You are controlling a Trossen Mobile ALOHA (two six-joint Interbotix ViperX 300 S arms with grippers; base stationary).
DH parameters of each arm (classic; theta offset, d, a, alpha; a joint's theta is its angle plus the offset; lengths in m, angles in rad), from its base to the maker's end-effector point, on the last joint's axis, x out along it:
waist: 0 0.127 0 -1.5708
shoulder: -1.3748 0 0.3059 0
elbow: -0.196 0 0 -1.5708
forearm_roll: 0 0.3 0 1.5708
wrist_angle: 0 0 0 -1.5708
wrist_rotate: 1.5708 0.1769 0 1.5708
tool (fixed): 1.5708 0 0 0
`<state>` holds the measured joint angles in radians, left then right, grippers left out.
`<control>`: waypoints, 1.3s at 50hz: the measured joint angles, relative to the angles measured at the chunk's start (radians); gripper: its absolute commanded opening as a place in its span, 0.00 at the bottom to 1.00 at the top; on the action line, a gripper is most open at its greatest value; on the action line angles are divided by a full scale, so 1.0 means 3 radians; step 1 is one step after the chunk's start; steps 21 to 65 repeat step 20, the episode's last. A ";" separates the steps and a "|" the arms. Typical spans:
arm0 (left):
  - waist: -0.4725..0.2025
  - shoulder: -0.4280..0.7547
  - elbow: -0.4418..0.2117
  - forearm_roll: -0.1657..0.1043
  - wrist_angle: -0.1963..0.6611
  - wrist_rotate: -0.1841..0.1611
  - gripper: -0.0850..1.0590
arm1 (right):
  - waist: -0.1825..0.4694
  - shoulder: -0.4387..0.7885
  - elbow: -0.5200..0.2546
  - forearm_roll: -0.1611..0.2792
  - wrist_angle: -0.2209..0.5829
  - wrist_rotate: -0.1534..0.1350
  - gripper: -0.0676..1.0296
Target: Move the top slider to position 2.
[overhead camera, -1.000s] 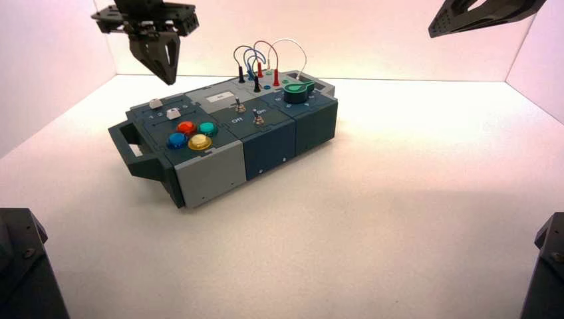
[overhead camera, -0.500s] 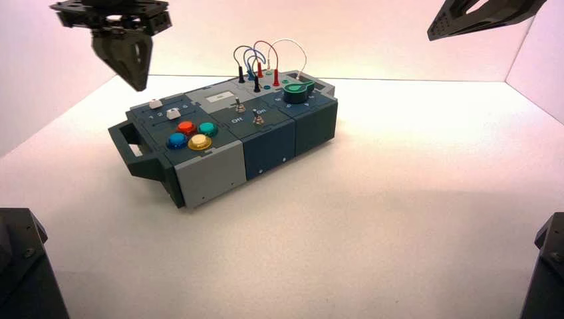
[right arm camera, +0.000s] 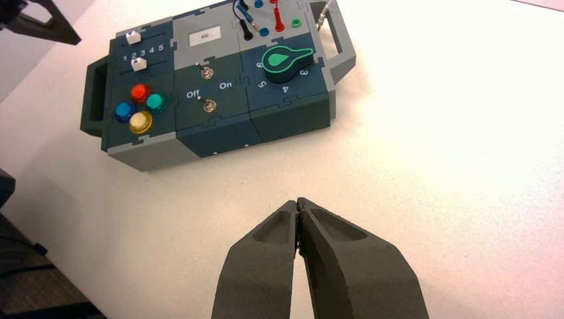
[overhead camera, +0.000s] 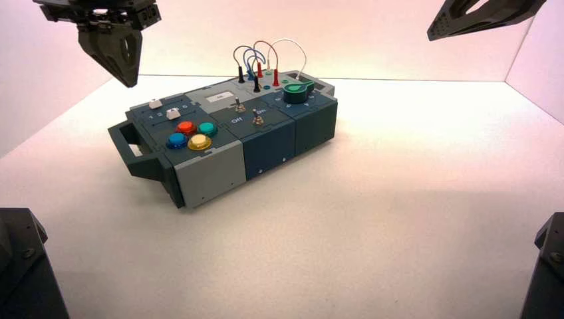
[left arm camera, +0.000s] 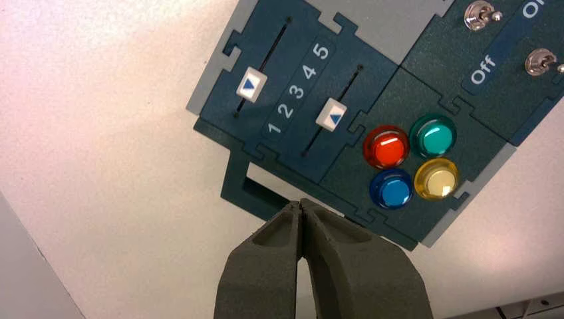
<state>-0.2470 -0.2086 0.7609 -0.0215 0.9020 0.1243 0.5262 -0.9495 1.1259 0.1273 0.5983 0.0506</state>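
Left gripper (overhead camera: 124,78) hangs above the box's (overhead camera: 213,169) left end, fingers pressed together, gripping nothing. Top slider (left arm camera: 251,84) sits level with numeral 2 (left arm camera: 285,111). Right gripper (right arm camera: 299,207) parked high, closed.

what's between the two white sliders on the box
In the left wrist view, a row of white numerals, 1 to 5, printed on the dark panel, lies between the top slider and the other slider. Nothing else lies there.
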 measured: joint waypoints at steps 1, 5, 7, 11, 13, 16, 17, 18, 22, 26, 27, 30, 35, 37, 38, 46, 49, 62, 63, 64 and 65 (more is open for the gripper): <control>0.0005 -0.0010 0.0005 0.0000 0.0000 0.0000 0.05 | 0.0000 -0.0005 0.0000 0.0005 0.0005 0.0000 0.04; 0.0005 -0.0066 0.0041 0.0000 -0.0026 -0.0005 0.05 | 0.0000 0.0000 0.0000 0.0005 0.0000 0.0000 0.04; 0.0005 -0.0082 0.0046 0.0005 -0.0036 -0.0005 0.05 | 0.0005 0.0000 0.0000 0.0005 0.0005 -0.0005 0.04; 0.0005 -0.0097 0.0056 0.0005 -0.0036 -0.0005 0.05 | 0.0000 0.0010 0.0000 0.0000 0.0000 0.0000 0.04; 0.0005 -0.0092 0.0056 0.0000 -0.0041 -0.0005 0.05 | 0.0000 0.0020 -0.0005 0.0000 0.0005 0.0000 0.04; 0.0005 -0.0092 0.0056 0.0005 -0.0046 -0.0005 0.05 | 0.0000 0.0031 0.0000 0.0000 0.0000 0.0000 0.04; 0.0005 -0.0092 0.0056 0.0005 -0.0051 -0.0005 0.05 | 0.0000 0.0036 0.0000 0.0005 0.0000 0.0000 0.04; 0.0005 -0.0092 0.0056 0.0005 -0.0051 -0.0005 0.05 | 0.0000 0.0036 0.0000 0.0005 0.0000 0.0000 0.04; 0.0005 -0.0092 0.0056 0.0000 -0.0066 -0.0005 0.05 | 0.0005 0.0046 0.0000 0.0000 0.0000 0.0000 0.04; 0.0005 -0.0092 0.0056 0.0000 -0.0066 -0.0005 0.05 | 0.0005 0.0046 0.0000 0.0000 0.0000 0.0000 0.04; 0.0005 -0.0092 0.0056 0.0000 -0.0066 -0.0005 0.05 | 0.0005 0.0046 0.0000 0.0000 0.0000 0.0000 0.04; 0.0005 -0.0092 0.0056 0.0000 -0.0066 -0.0005 0.05 | 0.0005 0.0046 0.0000 0.0000 0.0000 0.0000 0.04; 0.0005 -0.0092 0.0056 0.0000 -0.0066 -0.0005 0.05 | 0.0005 0.0046 0.0000 0.0000 0.0000 0.0000 0.04; 0.0005 -0.0092 0.0056 0.0000 -0.0066 -0.0005 0.05 | 0.0005 0.0046 0.0000 0.0000 0.0000 0.0000 0.04; 0.0005 -0.0092 0.0056 0.0000 -0.0066 -0.0005 0.05 | 0.0005 0.0046 0.0000 0.0000 0.0000 0.0000 0.04; 0.0005 -0.0092 0.0056 0.0000 -0.0066 -0.0005 0.05 | 0.0005 0.0046 0.0000 0.0000 0.0000 0.0000 0.04; 0.0005 -0.0092 0.0056 0.0000 -0.0066 -0.0005 0.05 | 0.0005 0.0046 0.0000 0.0000 0.0000 0.0000 0.04; 0.0005 -0.0092 0.0056 0.0000 -0.0066 -0.0005 0.05 | 0.0005 0.0046 0.0000 0.0000 0.0000 0.0000 0.04; 0.0005 -0.0092 0.0056 0.0000 -0.0066 -0.0005 0.05 | 0.0005 0.0046 0.0000 0.0000 0.0000 0.0000 0.04; 0.0005 -0.0092 0.0056 0.0000 -0.0066 -0.0005 0.05 | 0.0005 0.0046 0.0000 0.0000 0.0000 0.0000 0.04; 0.0005 -0.0092 0.0056 0.0000 -0.0066 -0.0005 0.05 | 0.0005 0.0046 0.0000 0.0000 0.0000 0.0000 0.04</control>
